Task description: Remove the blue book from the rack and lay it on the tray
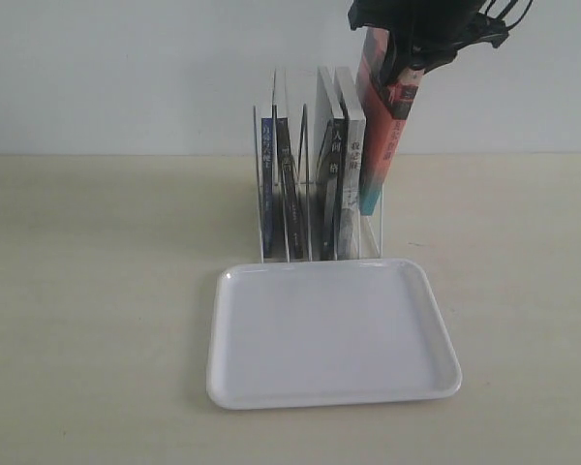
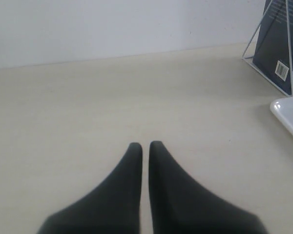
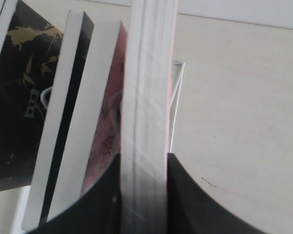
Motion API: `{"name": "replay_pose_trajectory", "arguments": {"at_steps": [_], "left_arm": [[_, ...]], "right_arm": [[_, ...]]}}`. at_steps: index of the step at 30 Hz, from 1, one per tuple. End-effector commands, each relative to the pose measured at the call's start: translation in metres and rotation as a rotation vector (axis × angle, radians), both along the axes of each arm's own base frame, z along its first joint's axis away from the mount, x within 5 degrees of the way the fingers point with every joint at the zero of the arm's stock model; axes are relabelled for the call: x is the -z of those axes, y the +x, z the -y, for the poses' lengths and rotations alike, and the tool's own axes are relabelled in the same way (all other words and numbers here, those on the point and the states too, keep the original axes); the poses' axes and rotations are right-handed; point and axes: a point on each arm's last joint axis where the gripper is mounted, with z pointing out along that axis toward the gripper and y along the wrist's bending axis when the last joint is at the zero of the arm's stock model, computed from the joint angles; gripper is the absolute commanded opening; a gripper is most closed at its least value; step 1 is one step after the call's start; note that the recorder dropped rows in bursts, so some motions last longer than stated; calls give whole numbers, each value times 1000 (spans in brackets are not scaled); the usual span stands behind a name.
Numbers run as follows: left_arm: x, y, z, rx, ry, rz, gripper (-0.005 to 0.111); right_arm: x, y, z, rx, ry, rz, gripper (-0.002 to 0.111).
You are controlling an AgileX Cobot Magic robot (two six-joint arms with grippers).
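Note:
The silver wire rack [image 1: 260, 232] stands behind the white tray [image 1: 334, 334]. The blue book [image 1: 267, 155] stands upright in the rack's leftmost slot, spine toward the tray; the left wrist view shows its dark blue cover with a barcode [image 2: 276, 44] behind the rack wire [image 2: 256, 36]. My right gripper [image 1: 407, 58] is shut on a red-orange-spined book [image 1: 382, 145], which hangs tilted above the rack's right end with its lower corner still inside the rack's height. In the right wrist view the gripper [image 3: 144, 158] clamps that book's white page edge [image 3: 146, 97]. My left gripper [image 2: 145, 145] hovers shut over bare table, holding nothing.
Between the blue book and the lifted one, dark-spined books and a white one remain in the rack. A corner of the tray [image 2: 290, 114] shows in the left wrist view. A pale wall stands close behind the rack.

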Motion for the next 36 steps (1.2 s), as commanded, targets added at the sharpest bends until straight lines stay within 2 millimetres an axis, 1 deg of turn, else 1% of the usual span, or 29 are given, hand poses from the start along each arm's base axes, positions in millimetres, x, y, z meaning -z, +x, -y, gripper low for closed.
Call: {"name": "replay_pose_trajectory", "arguments": {"at_steps": [1, 36], "left_arm": [[-2, 0, 0, -1, 1, 19, 5], [-2, 0, 0, -1, 1, 19, 5]], "right_arm": [[-18, -2, 3, 11, 10, 73, 0], [-17, -2, 4, 19, -4, 76, 0]]}}
